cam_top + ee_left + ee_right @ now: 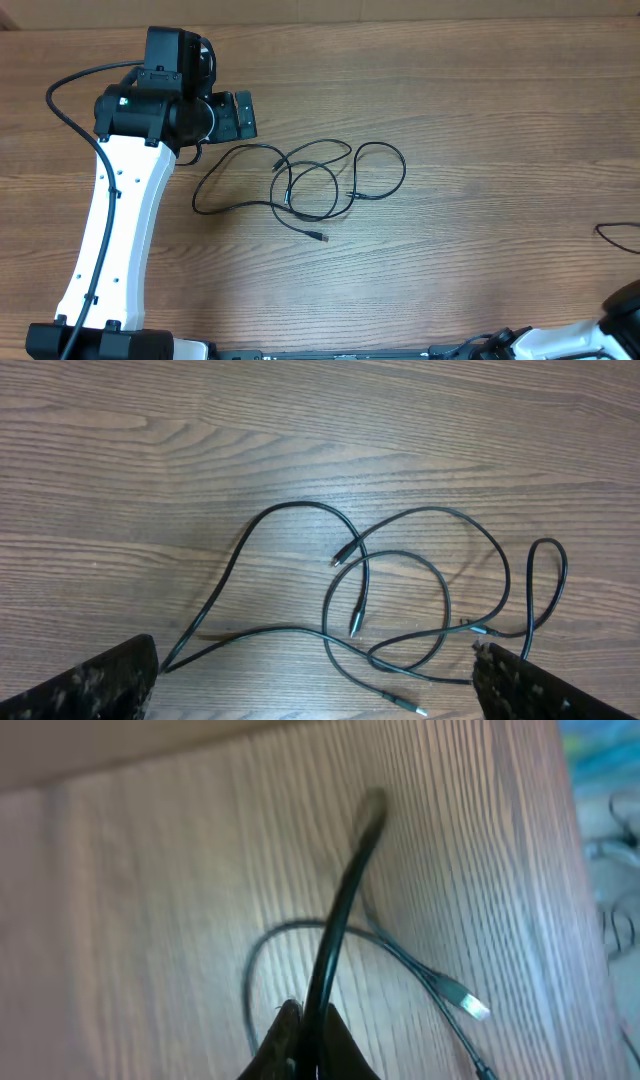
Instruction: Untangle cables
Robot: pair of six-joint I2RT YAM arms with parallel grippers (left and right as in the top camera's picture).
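Overhead, we see the thin black flexible cables (300, 185) lying in loose overlapping loops near the middle of the brown wood-grain counter (480, 80), with several small plug ends showing. The left tool (238, 116), black and carried on the white left arm (120, 220), sits near the left end of the bundle, on its far side and apart from it. In the left wrist view its two black fingers (90, 685) stand wide at the lower corners with nothing gripped between them. The loops spread over the counter beyond; one strand runs close to each finger, and we cannot tell whether either touches.

In the right wrist view the right tool (310, 1040) is pinched narrow on a separate thin black cord (340, 910), which rises from the tips to a blurred plug end (372, 808). Beneath it a thin cord with a pale plug (470, 1007) lies on the counter. Overhead, a short curve of black cord (620, 235) shows at the right edge, well apart from the bundle.
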